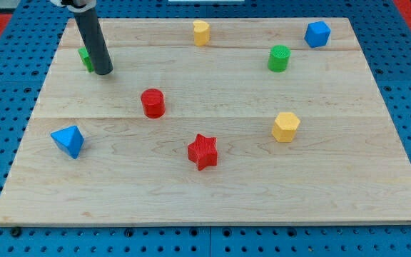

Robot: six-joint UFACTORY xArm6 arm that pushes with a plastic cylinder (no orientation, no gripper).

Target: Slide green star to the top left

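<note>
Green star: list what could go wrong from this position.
My tip sits at the lower right of the green star, which the rod mostly hides, so its exact pose is unclear. The star is already close to the board's left edge; a push might slide it off, or glance and spin it aside.
</note>
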